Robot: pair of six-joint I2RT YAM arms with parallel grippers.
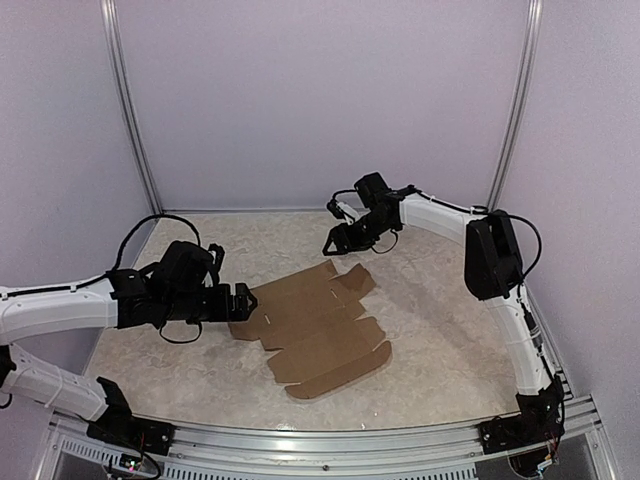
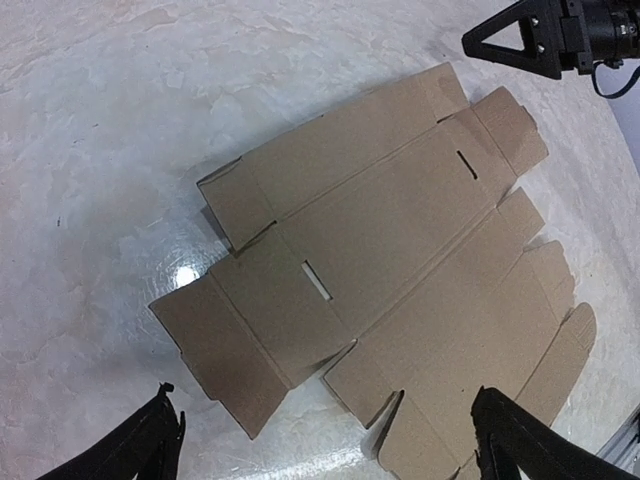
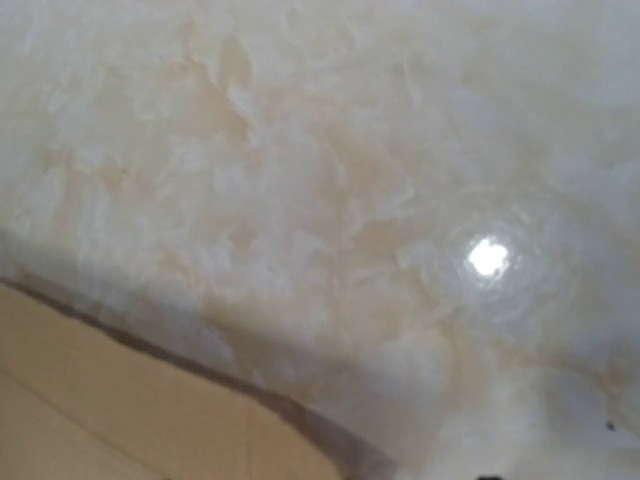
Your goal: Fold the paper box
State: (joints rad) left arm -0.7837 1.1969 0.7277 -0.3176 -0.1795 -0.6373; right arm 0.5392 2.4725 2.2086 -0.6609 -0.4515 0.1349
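The paper box (image 1: 320, 325) is a flat brown die-cut sheet with flaps and rounded tabs, lying unfolded on the pale marbled table. In the left wrist view the paper box (image 2: 380, 260) fills the middle, with two narrow slots showing. My left gripper (image 1: 245, 300) hovers at the sheet's left edge; its black fingers (image 2: 150, 445) stand wide apart with nothing between them, so the left gripper (image 2: 335, 455) is open. My right gripper (image 1: 337, 243) hangs just beyond the sheet's far edge, clear of it, and the left wrist view has the right gripper (image 2: 475, 40) at top right. A corner of the paper box (image 3: 100, 410) shows in the right wrist view.
Purple-white walls close the table in on three sides, with metal posts (image 1: 135, 120) at the back corners. An aluminium rail (image 1: 330, 445) runs along the near edge between the arm bases. The right arm's dark elbow joint (image 1: 492, 255) stands over the table's right side.
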